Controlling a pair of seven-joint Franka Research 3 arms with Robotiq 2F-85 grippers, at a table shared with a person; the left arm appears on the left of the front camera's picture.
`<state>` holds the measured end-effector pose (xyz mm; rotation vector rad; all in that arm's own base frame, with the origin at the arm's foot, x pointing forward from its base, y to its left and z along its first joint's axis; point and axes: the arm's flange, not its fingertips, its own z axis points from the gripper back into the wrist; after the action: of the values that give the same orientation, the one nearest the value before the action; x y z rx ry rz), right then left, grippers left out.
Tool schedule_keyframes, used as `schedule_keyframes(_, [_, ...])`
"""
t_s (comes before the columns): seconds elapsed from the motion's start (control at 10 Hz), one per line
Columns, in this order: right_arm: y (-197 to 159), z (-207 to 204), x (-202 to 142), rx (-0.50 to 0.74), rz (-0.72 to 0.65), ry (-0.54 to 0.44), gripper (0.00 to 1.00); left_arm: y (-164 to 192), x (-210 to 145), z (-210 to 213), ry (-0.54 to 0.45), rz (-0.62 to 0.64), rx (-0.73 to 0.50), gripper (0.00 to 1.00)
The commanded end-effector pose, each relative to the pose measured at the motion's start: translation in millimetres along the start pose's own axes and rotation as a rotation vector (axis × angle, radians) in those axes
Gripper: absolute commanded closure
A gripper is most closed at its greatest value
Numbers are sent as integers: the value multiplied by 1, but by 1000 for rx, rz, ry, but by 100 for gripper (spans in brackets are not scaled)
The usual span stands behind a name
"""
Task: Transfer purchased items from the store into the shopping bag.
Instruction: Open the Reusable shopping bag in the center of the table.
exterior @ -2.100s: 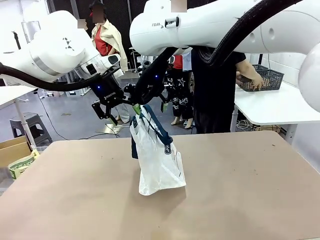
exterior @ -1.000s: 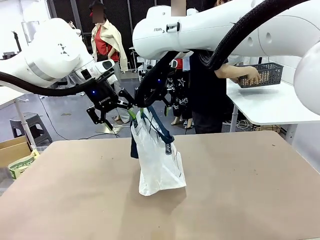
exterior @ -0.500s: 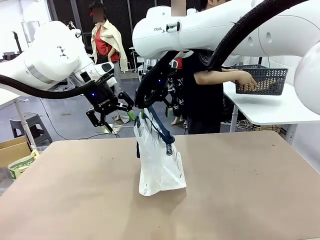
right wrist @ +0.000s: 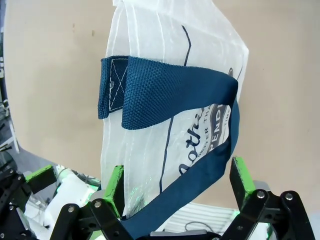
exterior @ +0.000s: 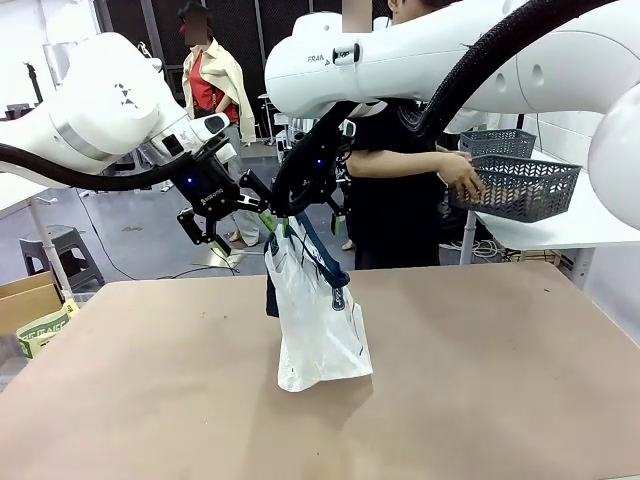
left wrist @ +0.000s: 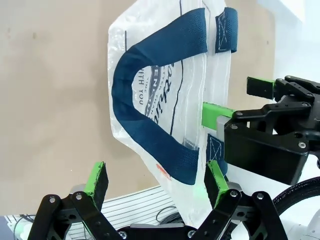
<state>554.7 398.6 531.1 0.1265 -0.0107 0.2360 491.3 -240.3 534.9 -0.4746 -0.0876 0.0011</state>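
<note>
At the middle of the front view, the shopping bag (exterior: 320,330) stands on the brown table (exterior: 500,400); its bottom rests on the table and its top leans toward the upper left, up between the two grippers. Low in the left wrist view, the left gripper (left wrist: 156,182) has its jaws spread wide and grips nothing; one green pad (left wrist: 216,177) is right beside the bag's edge, touching or not I cannot tell. Low in the right wrist view, the right gripper (right wrist: 177,182) is spread wide too; a navy strap (right wrist: 170,90) runs down between its pads but is not pinched. At the upper right of the front view, a person's hand (exterior: 462,180) holds a dark grey basket (exterior: 520,185); what lies in it is too small to tell.

I think the bag is very light, thin and floppy; it may sag and fold shut if nothing holds the top; the plastic looks slick and could slip or tear. The woven straps look thicker and rougher, so they seem the best place to grab, near where they are sewn on; holding both sides of the mouth apart would keep it open for small things to drop in.
</note>
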Motion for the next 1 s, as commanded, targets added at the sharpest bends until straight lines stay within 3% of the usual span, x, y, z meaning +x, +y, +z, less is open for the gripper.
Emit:
schedule_keyframes(0.0, [1,3,2,8,-9,22,0,-4,4,-10,27,-24,-37,0])
schedule_keyframes(0.3, [-1,1,-1,13,-7,19,0,-11,7,-29,79,-39,-26,0])
schedule_keyframes(0.4, [-4,-1,-4,-19,30,-27,0,-11,7,-34,74,-35,28,0])
schedule_keyframes(0.5, [-7,-3,-8,-16,133,-85,0,-10,6,-36,40,-47,59,7])
schedule_keyframes(0.9, [-9,-14,-12,9,159,-47,78,-10,6,-37,39,-33,73,87])
